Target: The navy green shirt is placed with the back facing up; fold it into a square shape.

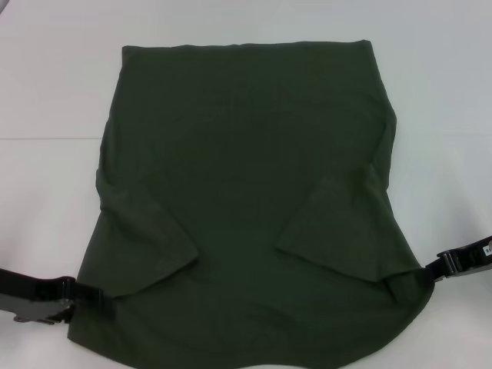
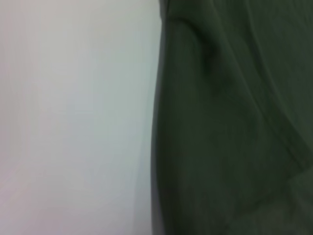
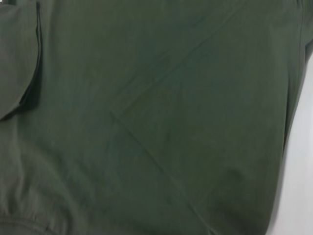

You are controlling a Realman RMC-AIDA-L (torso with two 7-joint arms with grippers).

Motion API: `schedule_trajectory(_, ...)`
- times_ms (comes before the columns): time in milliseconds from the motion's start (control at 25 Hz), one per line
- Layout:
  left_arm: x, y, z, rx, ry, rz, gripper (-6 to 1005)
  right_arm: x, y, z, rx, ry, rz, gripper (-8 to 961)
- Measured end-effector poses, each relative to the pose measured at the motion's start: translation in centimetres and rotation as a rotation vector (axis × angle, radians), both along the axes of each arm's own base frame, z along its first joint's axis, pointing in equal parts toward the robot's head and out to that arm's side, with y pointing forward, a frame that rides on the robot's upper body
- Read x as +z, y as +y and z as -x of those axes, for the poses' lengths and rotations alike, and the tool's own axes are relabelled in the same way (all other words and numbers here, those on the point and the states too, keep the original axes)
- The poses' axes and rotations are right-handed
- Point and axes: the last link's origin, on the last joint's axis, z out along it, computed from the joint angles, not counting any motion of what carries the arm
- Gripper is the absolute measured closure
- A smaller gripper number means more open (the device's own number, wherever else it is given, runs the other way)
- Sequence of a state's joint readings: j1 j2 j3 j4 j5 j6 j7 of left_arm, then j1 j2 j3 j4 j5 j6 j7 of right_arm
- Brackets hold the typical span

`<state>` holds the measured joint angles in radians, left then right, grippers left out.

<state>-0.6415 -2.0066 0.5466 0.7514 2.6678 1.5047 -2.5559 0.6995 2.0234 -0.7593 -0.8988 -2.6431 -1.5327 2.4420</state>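
Navy green shirt lies flat on the white worktop, sleeves folded inward; left claw and right claw touch its near corners, grip state unclear.

plain white table surface, matte, filling the whole head view. faint horizontal seam or crease across it at left, about mid-height. even, diffuse lighting; soft shadows only. no walls, floor or windows in view. same white surface in both wrist views.
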Motion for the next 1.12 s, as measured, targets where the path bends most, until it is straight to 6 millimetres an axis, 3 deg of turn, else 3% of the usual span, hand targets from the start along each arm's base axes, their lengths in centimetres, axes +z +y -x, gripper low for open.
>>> schedule_trajectory(200,-0.20,0.02,-0.17,-0.035,0.009,0.011,252,-0.03,0.00,0.01,0.000,0.000,0.000,869)
schedule_trajectory(320,-0.27,0.07,-0.19,-0.039,0.014,0.011,502,-0.04,-0.01,0.01,0.000,0.001,0.000,869)
schedule_trajectory(520,-0.33,0.14,-0.20,-0.040,0.019,0.009,716,-0.06,-0.01,0.02,0.000,0.001,0.001,870)
schedule_trajectory(960,-0.23,0.11,0.05,-0.051,0.027,0.008,942,-0.19,0.18,0.35,0.013,0.002,0.003,870)
schedule_trajectory(1120,-0.22,0.04,0.17,-0.068,0.028,0.007,966,-0.35,0.27,0.59,0.031,0.001,0.009,870)
